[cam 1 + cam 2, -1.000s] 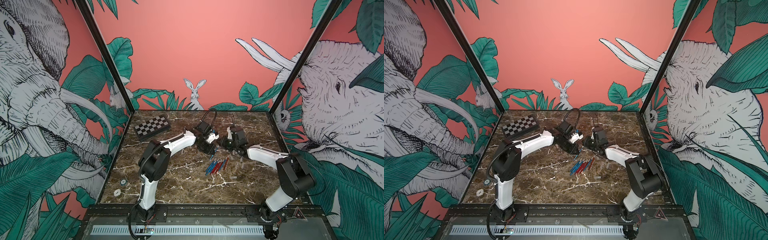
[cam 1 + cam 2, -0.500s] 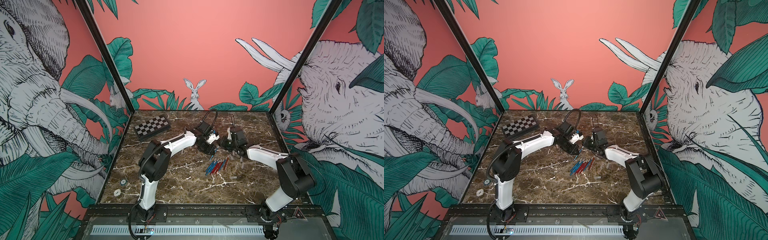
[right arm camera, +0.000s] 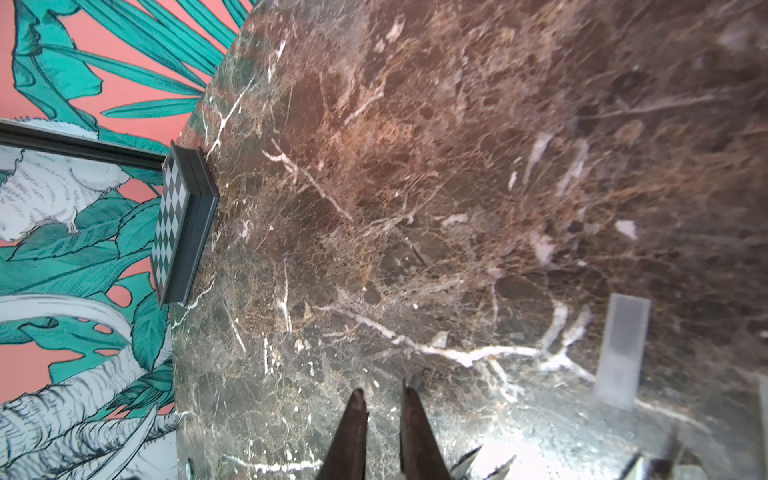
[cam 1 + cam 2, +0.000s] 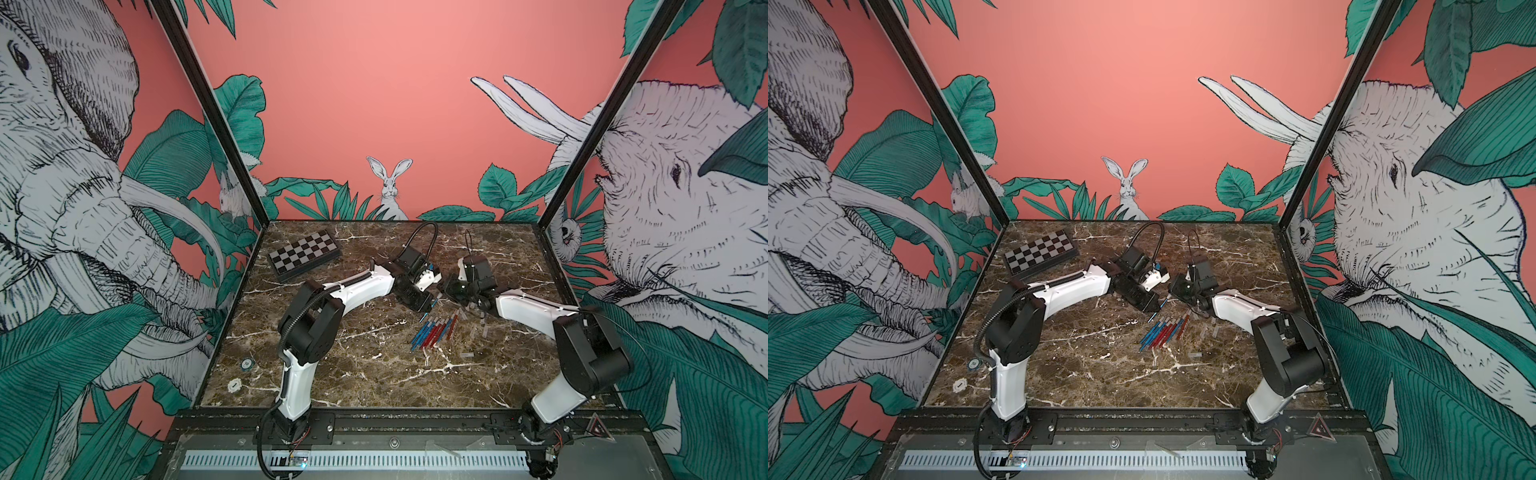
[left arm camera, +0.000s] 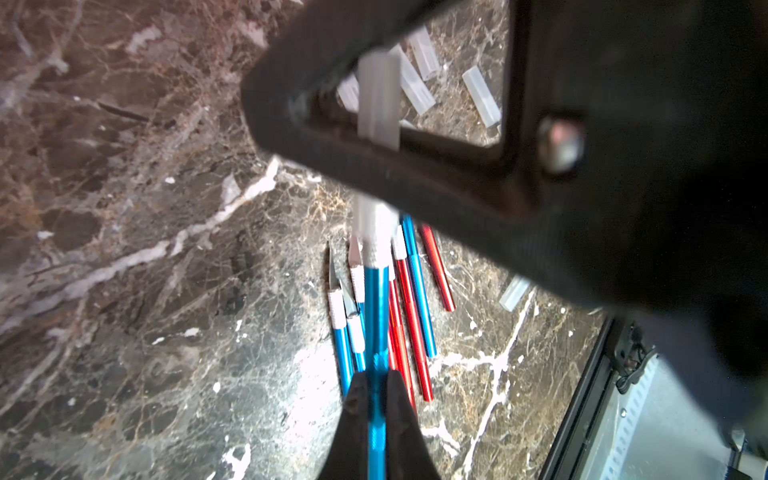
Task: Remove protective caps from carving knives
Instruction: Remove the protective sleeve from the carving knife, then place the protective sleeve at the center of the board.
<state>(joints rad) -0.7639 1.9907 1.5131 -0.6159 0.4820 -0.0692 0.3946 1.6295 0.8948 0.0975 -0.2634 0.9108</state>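
**Both top views.** On the brown marble table [image 4: 365,374] the left gripper [image 4: 428,306] and the right gripper [image 4: 447,288] meet tip to tip near the centre, slightly toward 12 o'clock. The left gripper is clamped on a blue-handled carving knife [image 4: 424,318], held slanted above the marble; its tip is too small to read here. Just at 6 o'clock of the gripper tips lies a row of blue and red carving knives [image 4: 434,332], side by side. At 3 to 4 o'clock of the row lie loose clear plastic caps [image 4: 466,355], apart from one another. A checkered black-and-silver board [image 4: 305,254] lies at the table's 10 o'clock.

**Left wrist view.** Both fingers [image 5: 353,415] are closed on the blue handle. The knife's far end wears a clear tubular cap [image 5: 377,95], seen against the right gripper's black frame; blur hides whether that gripper touches it. Below it, several knives of the row show bare blades, and loose caps lie beyond them.

**Right wrist view.** The right gripper's fingers [image 3: 351,432] stand almost together, with a narrow slit between them and nothing in it. One loose cap lies on the marble nearby.
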